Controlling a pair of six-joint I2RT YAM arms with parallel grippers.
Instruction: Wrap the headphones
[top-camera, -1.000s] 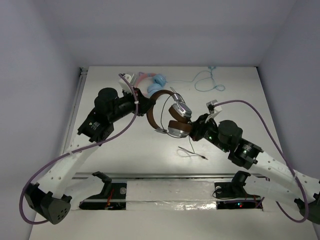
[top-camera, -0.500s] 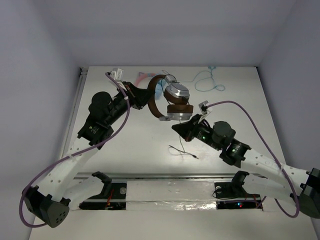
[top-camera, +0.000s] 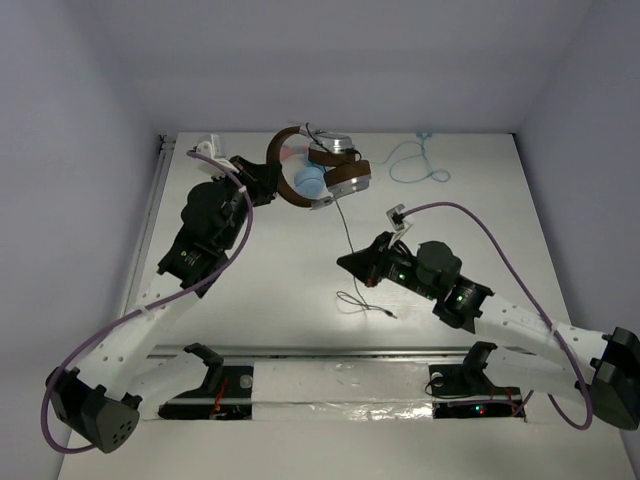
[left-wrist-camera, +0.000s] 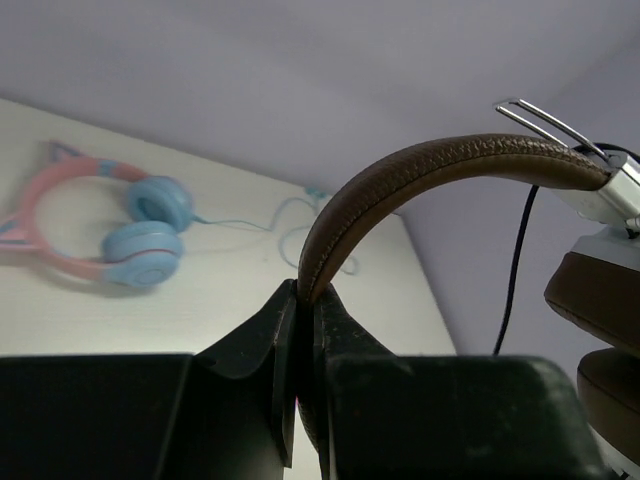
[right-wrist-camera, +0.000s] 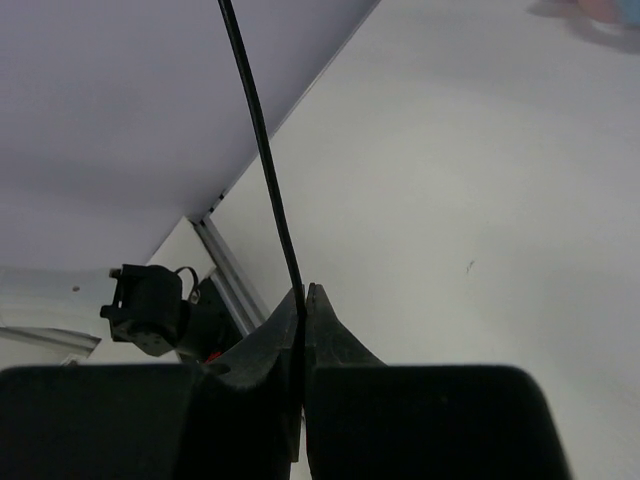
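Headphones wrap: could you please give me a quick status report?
Left gripper shut on the headphones, held off the table. Right gripper shut on the black cable, not yet wound. Cat-ear headphones lie on the table beyond, apart.

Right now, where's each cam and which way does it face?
Top external: above and behind the arms, looking down at the table; both arms show.
Left wrist: on the left arm, looks along the left gripper, shut on the headphones by the headband; cat-ear headphones beyond.
Right wrist: on the right arm, looks along the right gripper, shut on the cable; table beyond.
Shared: top and left wrist show the headband and cat-ear headphones; top and right wrist the cable.
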